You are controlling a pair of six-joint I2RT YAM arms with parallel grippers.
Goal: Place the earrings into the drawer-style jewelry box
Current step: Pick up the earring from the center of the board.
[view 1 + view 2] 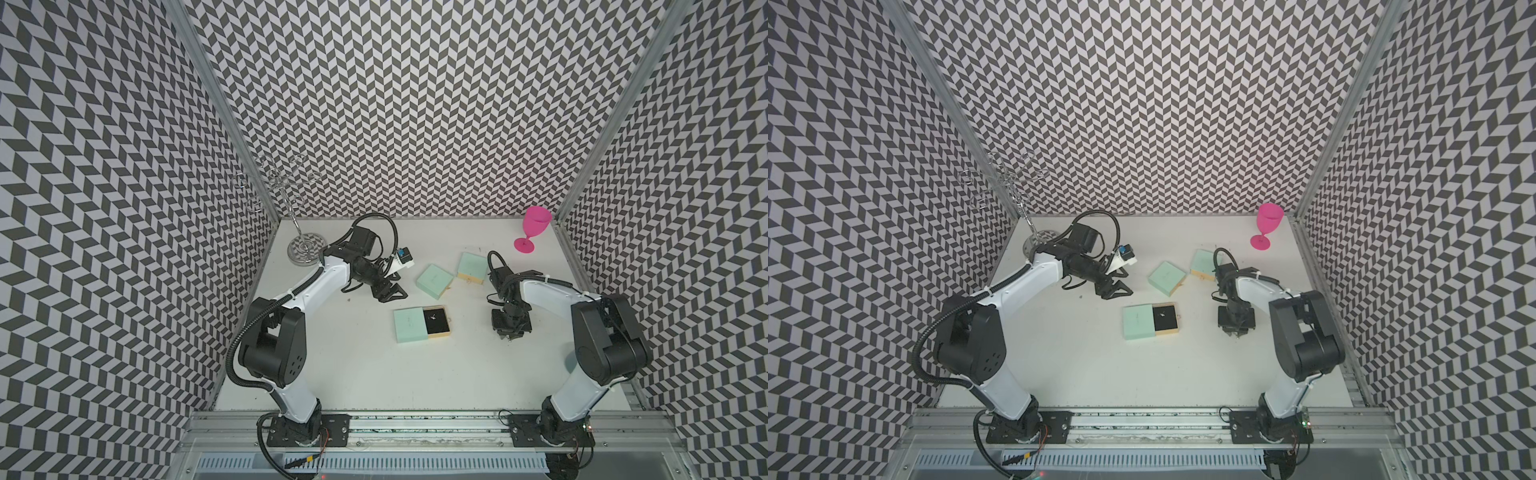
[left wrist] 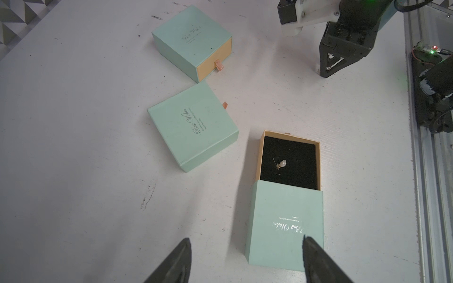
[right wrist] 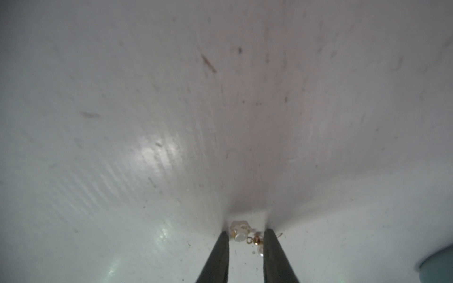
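One earring [image 2: 282, 164] already lies on the black lining of the pulled-out drawer [image 2: 260, 156] of the jewelry box [image 2: 284, 225] — so the task looks partly done. A second earring [image 3: 239, 234] sits on the table [image 3: 171, 122], well apart from the box, between the narrowly parted tips of the right gripper [image 3: 246, 231] — whether it is pinched I cannot tell. The left gripper [image 2: 245, 239] hangs spread and empty near the jewelry box. Carrying this piece over seems left.

Pink goblet [image 1: 536, 228], chrome wire stand [image 1: 306, 249]
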